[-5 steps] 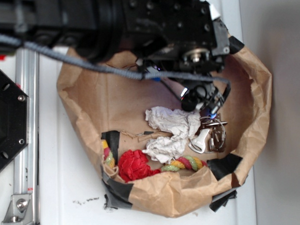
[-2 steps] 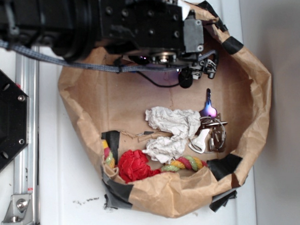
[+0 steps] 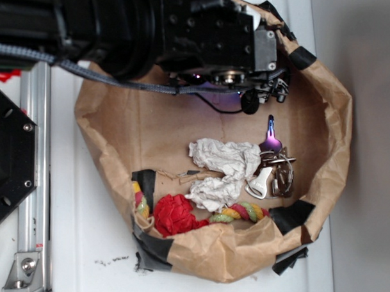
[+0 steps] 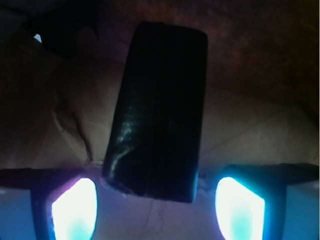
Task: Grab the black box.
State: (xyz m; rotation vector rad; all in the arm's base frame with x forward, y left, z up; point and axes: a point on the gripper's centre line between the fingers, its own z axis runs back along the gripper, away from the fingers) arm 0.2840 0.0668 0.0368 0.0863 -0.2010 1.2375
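Firstly, my claw (image 4: pixel 157 207): jaws set moderately wide, gripping nothing, with one glowing fingertip (image 4: pixel 75 212) on each side of the near end of the black box (image 4: pixel 157 110). A narrow gap shows on either side of the box, wider on the right of the wrist view.

Black box: glossy and rounded at the edges. It lies on the brown paper floor and runs lengthwise away from the claw. In the exterior view my arm hides it.

Paper bag (image 3: pixel 337 125): brown, with its rim rolled down. My claw (image 3: pixel 267 91) hangs inside at its upper edge.

Further contents, lower in the bag:
- bunch of keys (image 3: pixel 274 165), one key with a purple head;
- crumpled white paper (image 3: pixel 223 169), just beside the keys;
- red cloth (image 3: pixel 173 216);
- multicoloured rope (image 3: pixel 244 213) along the lower wall;
- black tape strips (image 3: pixel 288 216) on the bag's wall.

Beyond the bag: white tabletop (image 3: pixel 89 245), metal rail (image 3: pixel 33 179) and black hexagonal plate (image 3: pixel 5 158) at the left edge.
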